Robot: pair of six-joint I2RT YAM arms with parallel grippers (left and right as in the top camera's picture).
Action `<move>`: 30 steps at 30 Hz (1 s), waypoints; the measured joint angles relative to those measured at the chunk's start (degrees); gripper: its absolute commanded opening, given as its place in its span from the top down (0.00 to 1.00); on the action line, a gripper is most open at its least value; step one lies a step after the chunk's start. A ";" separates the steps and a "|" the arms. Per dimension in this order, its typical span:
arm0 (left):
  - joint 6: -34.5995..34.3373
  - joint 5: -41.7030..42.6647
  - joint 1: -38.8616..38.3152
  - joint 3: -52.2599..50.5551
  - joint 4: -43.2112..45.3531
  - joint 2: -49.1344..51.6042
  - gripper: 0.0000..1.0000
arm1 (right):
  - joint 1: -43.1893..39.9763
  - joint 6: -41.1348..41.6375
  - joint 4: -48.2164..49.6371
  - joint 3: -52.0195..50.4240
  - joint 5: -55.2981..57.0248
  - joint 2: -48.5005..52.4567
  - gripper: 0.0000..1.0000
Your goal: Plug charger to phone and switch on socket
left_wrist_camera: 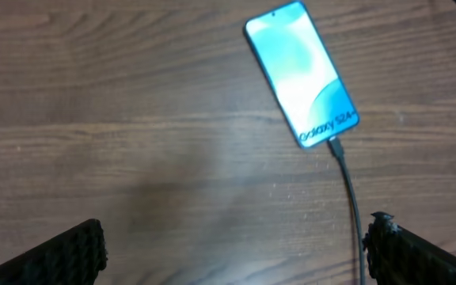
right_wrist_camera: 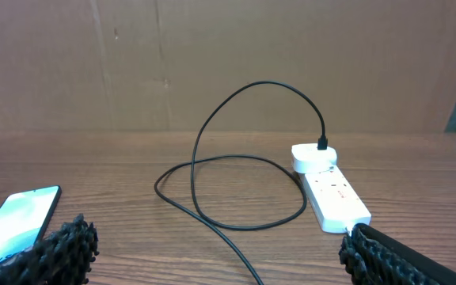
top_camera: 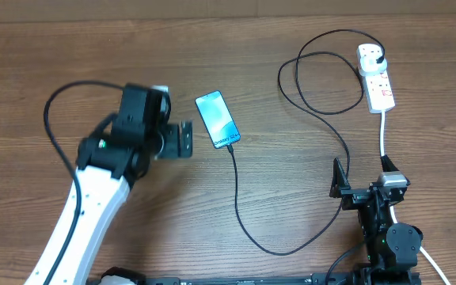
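Note:
The phone (top_camera: 217,119) lies flat mid-table, teal screen lit; it also shows in the left wrist view (left_wrist_camera: 301,74) and at the right wrist view's left edge (right_wrist_camera: 14,222). The charger's black cable (top_camera: 240,207) has its connector tip in the phone's bottom edge (left_wrist_camera: 335,146), then loops right (right_wrist_camera: 236,170) to its white plug in the white socket block (top_camera: 376,77), also seen in the right wrist view (right_wrist_camera: 331,190). My left gripper (top_camera: 182,139) is open and empty, just left of the phone (left_wrist_camera: 236,249). My right gripper (top_camera: 362,190) is open and empty, near the front right (right_wrist_camera: 216,253).
The socket's thick white lead (top_camera: 383,134) runs from the block down toward my right arm. A brown cardboard wall (right_wrist_camera: 228,63) stands behind the table. The table is wood-grained (top_camera: 291,237).

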 measured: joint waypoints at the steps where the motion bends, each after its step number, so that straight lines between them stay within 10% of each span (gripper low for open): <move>1: -0.02 0.00 0.00 -1.79 0.39 -1.53 0.00 | 0.00 -0.04 0.04 0.00 0.02 0.00 0.00; 30: 0.70 6.23 5.64 -39.36 28.68 -32.70 0.00 | 0.00 0.00 0.02 0.00 0.00 0.00 0.00</move>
